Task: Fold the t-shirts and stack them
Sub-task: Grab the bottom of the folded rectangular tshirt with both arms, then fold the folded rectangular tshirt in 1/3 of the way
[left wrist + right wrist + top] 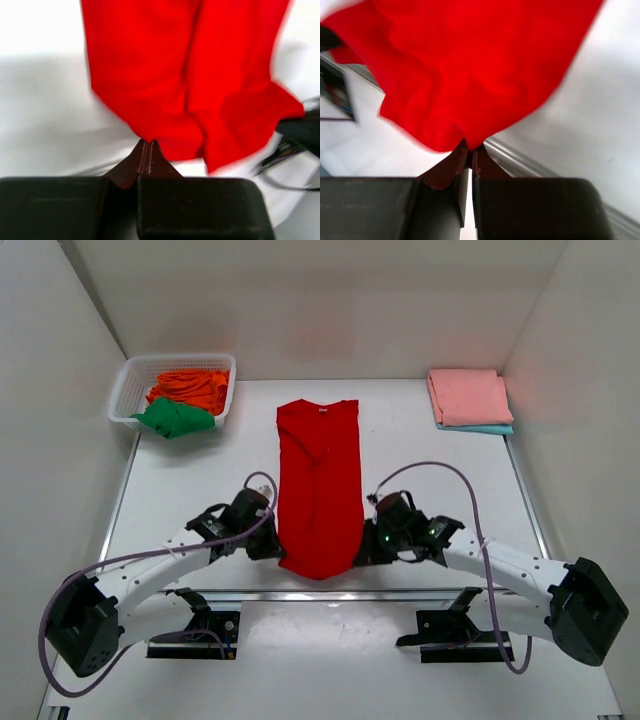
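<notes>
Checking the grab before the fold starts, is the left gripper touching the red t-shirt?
Touching. The left wrist view shows the left gripper shut, with the bottom edge of the red t-shirt pinched right at its tips.

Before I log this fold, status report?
Left pincer and right pincer shut on red t-shirt, near hem corners. Shirt folded narrow on table. Nothing blocking.
</notes>
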You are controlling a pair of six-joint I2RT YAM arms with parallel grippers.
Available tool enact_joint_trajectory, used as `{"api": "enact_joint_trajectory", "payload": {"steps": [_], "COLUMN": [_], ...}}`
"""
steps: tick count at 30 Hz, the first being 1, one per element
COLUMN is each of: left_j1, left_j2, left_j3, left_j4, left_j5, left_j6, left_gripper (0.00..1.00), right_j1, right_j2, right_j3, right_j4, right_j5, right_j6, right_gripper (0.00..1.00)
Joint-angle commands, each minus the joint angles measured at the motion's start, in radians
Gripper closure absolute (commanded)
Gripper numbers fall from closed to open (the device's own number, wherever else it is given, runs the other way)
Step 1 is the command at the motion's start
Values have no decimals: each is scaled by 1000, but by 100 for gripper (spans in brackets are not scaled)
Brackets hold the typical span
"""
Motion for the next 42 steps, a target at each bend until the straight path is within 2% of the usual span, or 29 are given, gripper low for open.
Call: {"api": "enact_joint_trajectory", "payload": {"steps": [1, 3, 5, 9, 15, 22, 23, 24, 26, 27, 31, 33, 37, 42], "left_j1": [123, 212, 260, 353, 407, 470, 482, 498, 534, 542, 596, 584, 529, 392], "left_j2": [42, 78, 147, 299, 534, 715, 746, 769, 796, 812, 726, 679, 568, 421], "left_j3": [121, 193, 249, 380, 576, 720, 731, 745, 792, 797, 712, 661, 535, 287], "left_j4": [-27, -27, -28, 1, 28, 67, 80, 97, 180, 209, 456, 443, 377, 315], "left_j5": [59, 73, 93, 124, 130, 141, 148, 162, 193, 208, 193, 182, 158, -3], "left_j6": [108, 149, 190, 220, 243, 241, 241, 226, 202, 176, 22, 14, 83, 139], "left_gripper": [100, 100, 100, 100, 100, 100, 89, 71, 66, 64, 51, 52, 53, 47], "right_j1": [-130, -201, -289, -382, -484, -539, -550, -559, -579, -585, -605, -607, -576, -493], "right_j2": [44, 103, 171, 313, 491, 720, 739, 772, 815, 820, 745, 650, 529, 400], "right_j3": [146, 235, 294, 441, 614, 794, 828, 861, 898, 905, 825, 756, 588, 374], "right_j4": [-33, -42, -41, -56, -82, -99, -91, -97, -55, -19, 137, 206, 197, 180], "right_j5": [-97, -138, -180, -216, -232, -278, -281, -276, -252, -246, -149, -60, 35, 79], "right_j6": [-169, -219, -274, -349, -444, -496, -501, -498, -480, -466, -354, -319, -262, -216], "right_gripper": [100, 100, 99, 100, 100, 100, 100, 100, 81, 77, 67, 65, 64, 64]}}
